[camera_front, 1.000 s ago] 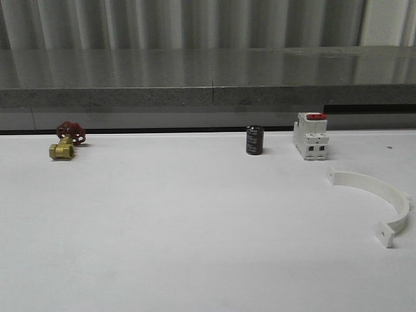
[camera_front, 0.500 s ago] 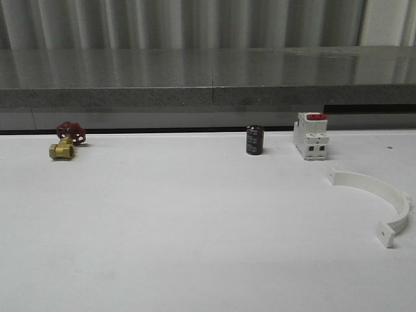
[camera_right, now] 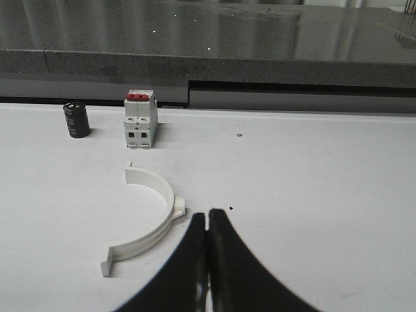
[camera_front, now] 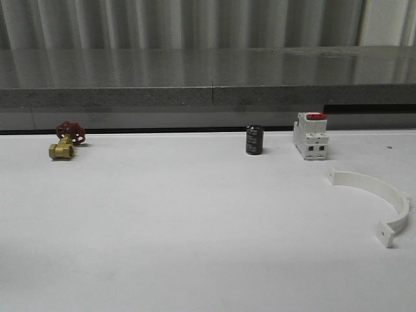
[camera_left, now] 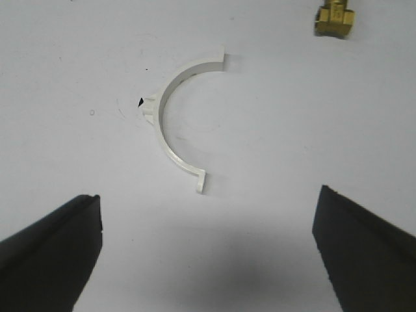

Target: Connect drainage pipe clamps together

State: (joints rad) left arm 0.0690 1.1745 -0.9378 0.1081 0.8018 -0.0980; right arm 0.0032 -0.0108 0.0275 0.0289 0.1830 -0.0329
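Fingers of the left gripper (camera_left: 207,250) are standing wide apart above the white table (camera_front: 162,227), gripping nothing. One clamp half-ring (camera_left: 175,120) is lying flat on the table beyond those fingers, its open side facing away from a small black mark on the surface. Its end tabs are resting on the table, and a short lug is projecting from the outer middle of the arc. A brass valve (camera_left: 334,19) is sitting well apart from that half-ring, at the frame edge.

Right gripper (camera_right: 208,260) fingers are pressing together, tips touching, holding nothing. They are hovering high above the table, well short of the second half-ring (camera_right: 153,218), which is lying flat with its open side facing away from the gripper. Farther back on the table, a white switch with red top (camera_right: 140,119) is standing upright, and a black cylinder (camera_right: 77,119) is standing beside it.

Front view: the second half-ring is lying at the right side of the table, in front of the switch. The valve, with a red handwheel (camera_front: 70,132), is sitting far left at the back.
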